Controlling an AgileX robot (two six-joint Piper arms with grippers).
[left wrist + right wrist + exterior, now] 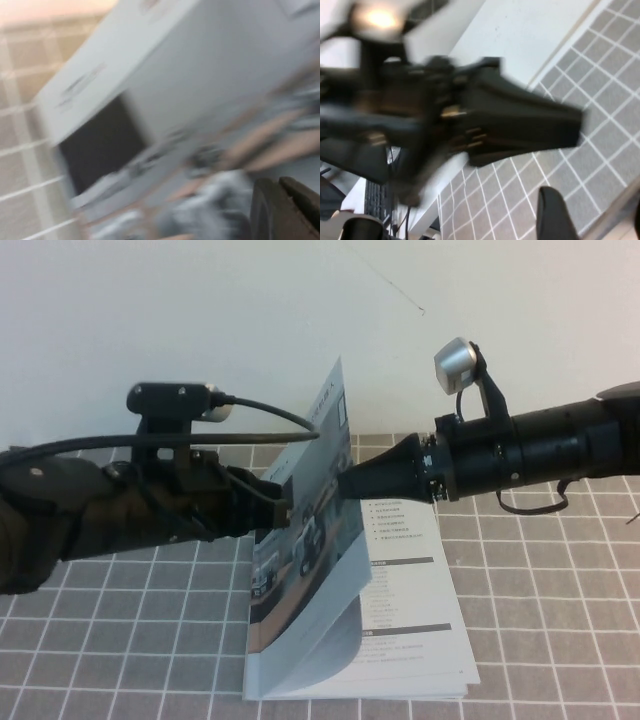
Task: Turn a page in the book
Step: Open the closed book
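Note:
The book (420, 640) lies open on the grid cloth. Its front leaf (322, 440), with the cover photo of robots and wood on its left face, stands nearly upright. The flat page (405, 550) beneath it shows fine text tables and a grey bar. My left gripper (283, 495) is shut and sits against the leaf's left face; in the left wrist view the gripper (282, 200) sits low beside the blurred cover (165, 65). My right gripper (345, 483) meets the leaf from the right. It is open (594, 205), with the leaf's edge (616, 212) between its fingers.
A grey cloth with a white grid (560, 600) covers the table, and a white wall (250, 310) rises behind it. My left arm (510, 120) fills the middle of the right wrist view. Both arms meet over the book's far half.

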